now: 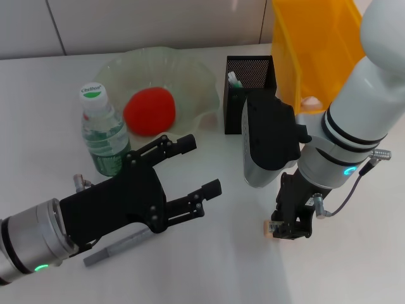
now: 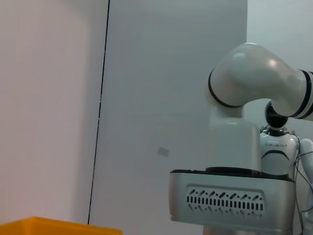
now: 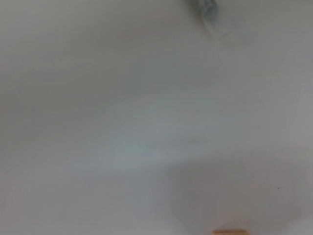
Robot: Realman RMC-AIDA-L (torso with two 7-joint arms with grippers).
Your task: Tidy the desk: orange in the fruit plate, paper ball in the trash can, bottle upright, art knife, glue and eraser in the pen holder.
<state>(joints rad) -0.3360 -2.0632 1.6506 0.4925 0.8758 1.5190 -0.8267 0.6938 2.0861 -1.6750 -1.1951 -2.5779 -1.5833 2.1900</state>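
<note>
pale tan, the small rectangular eraser [image 1: 268,229] lies on the plain white counter [image 1: 209,266] near its front edge, and the right tool [image 1: 290,229] stands straight down at it, black fingers low around the block; whether they have clenched on it i cannot tell. well behind it stands the square black metal-mesh pen holder [image 1: 250,92], with a small white-and-green thing [image 1: 234,79], possibly the glue, poking up at its rim. just beside the holder rises the large bright yellow plastic trash can [image 1: 316,44].

already done, by the look of it: the round red-orange orange [image 1: 149,111] rests in the wide translucent pale-green fruit plate [image 1: 190,73], and the clear plastic bottle [image 1: 104,136] with green label and white cap stands upright in front of the plate. no paper ball shows on the counter, so it may be in the bin.

left to do: the eraser, and a long grey pen-like tool, likely the art knife [image 1: 117,247], lying flat under the left arm. the left tool [image 1: 193,168] hangs released above it, black fingers spread wide, grasping nothing.
</note>
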